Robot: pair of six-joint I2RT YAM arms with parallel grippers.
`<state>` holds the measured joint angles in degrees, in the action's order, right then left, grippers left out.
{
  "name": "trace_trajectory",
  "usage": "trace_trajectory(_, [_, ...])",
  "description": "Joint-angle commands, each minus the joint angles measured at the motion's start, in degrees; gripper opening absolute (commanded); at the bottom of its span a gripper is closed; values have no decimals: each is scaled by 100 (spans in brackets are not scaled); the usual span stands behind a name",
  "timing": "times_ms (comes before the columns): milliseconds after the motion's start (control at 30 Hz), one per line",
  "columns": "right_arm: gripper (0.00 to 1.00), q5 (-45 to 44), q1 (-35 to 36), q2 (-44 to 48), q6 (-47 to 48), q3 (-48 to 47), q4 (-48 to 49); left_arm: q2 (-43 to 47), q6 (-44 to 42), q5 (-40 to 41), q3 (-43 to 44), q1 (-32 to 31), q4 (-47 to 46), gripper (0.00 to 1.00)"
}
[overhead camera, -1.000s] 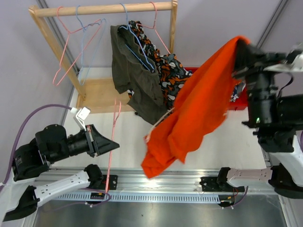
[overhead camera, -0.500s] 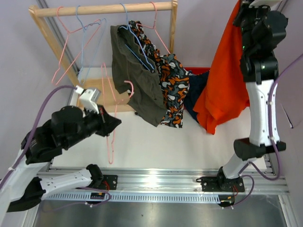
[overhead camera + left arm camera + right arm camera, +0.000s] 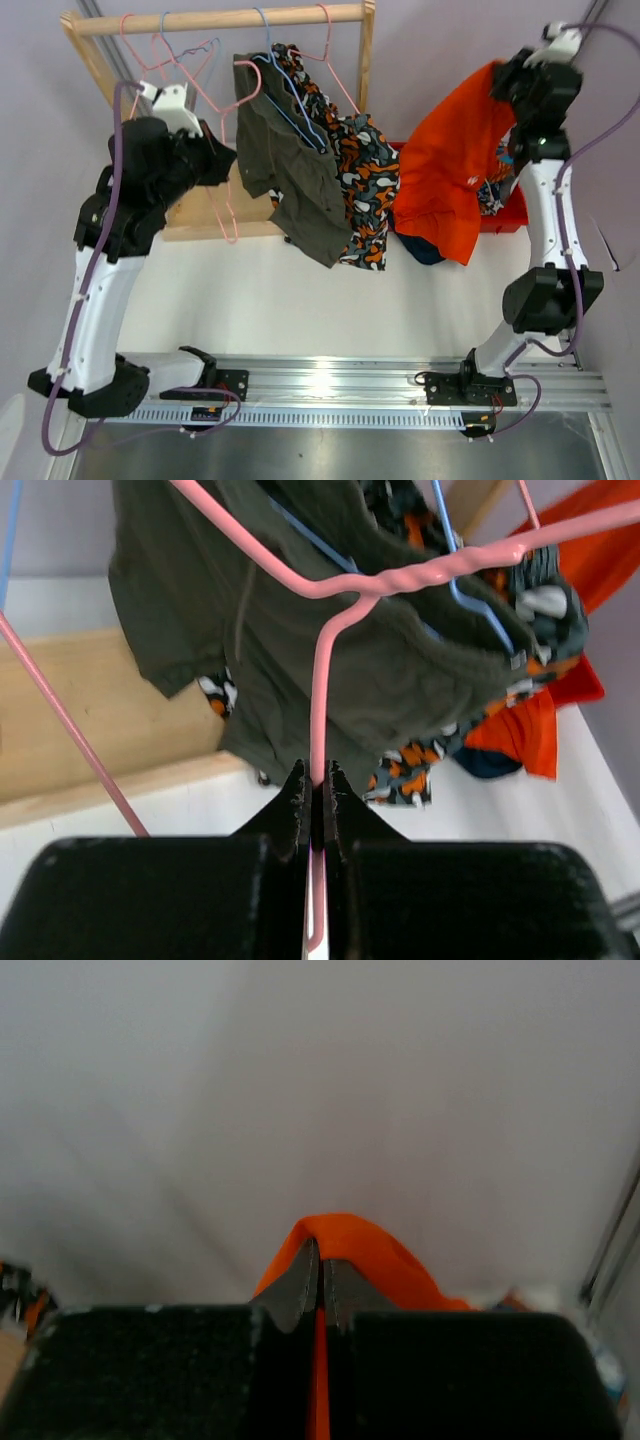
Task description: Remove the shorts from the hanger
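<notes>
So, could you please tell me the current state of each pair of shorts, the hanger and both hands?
Left hand: shut on pink hanger.
Right hand: shut on orange shorts.
Pink hanger: empty, gripped.
Orange shorts: off hanger, dangling from right hand.
Olive shorts: hanging on rack.
Blotch-print shorts: hanging on rack.

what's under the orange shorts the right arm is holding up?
Navy shorts poke out below the hem of the orange shorts. A scrap of printed fabric and a red bin edge show at their right. Everything else beneath is covered.
</notes>
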<state>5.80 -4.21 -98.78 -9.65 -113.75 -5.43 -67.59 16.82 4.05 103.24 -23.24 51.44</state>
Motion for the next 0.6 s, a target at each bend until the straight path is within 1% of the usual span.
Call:
trace_trajectory(0, [0, 334, 60, 543, -686, 1928, 1000, -447, -302, -669, 634, 399, -600, 0])
trace_trajectory(33, [35, 482, 52, 596, -853, 2223, 931, -691, -302, -660, 827, 478, -617, 0])
trace_trajectory(67, [72, 561, 52, 632, -941, 2487, 686, -798, -311, -643, 1038, 531, -626, 0])
trace_trajectory(100, [99, 597, 69, 676, -1029, 3090, 632, -904, -311, -651, 1127, 636, -653, 0])
trace_trajectory(133, [99, 597, 78, 754, -1222, 3479, 753, -1088, -232, -782, 1285, 750, -740, 0])
trace_trajectory(167, [100, 632, 87, 1025, -1337, 3918, 980, -1168, -153, -992, 1391, 873, -828, 0])
trace_trajectory(200, [99, 728, 104, 1184, -1442, 4340, 1226, -1238, -57, -1412, 1444, 1135, -916, 0])
trace_trajectory(233, [99, 851, 113, 1342, -1495, 4979, 1551, -1300, 153, -1642, 1479, 1277, -1012, 0])
trace_trajectory(300, [99, 835, 209, 1712, -1487, 5327, 1545, -1502, 417, -2222, 1523, 1654, -1329, 0])
trace_trajectory(400, [99, 835, 271, 2195, -1382, 5723, 1405, -1687, 1067, -2820, 1313, 2094, -1934, 0])
trace_trajectory(433, [99, 878, 297, 2336, -1373, 5820, 1387, -1713, 1452, -3214, 1130, 2183, -2406, 0])
trace_trajectory(500, [99, 957, 359, 2756, -1364, 6110, 1413, -1783, 1823, -3542, 779, 2306, -2883, 0])
trace_trajectory(533, [99, 975, 385, 2881, -1338, 6180, 1378, -1853, 2086, -3708, 759, 2307, -3077, 0])
trace_trajectory(567, [99, 975, 403, 2995, -1303, 6294, 1335, -1950, 2176, -3771, 785, 2307, -3235, 0])
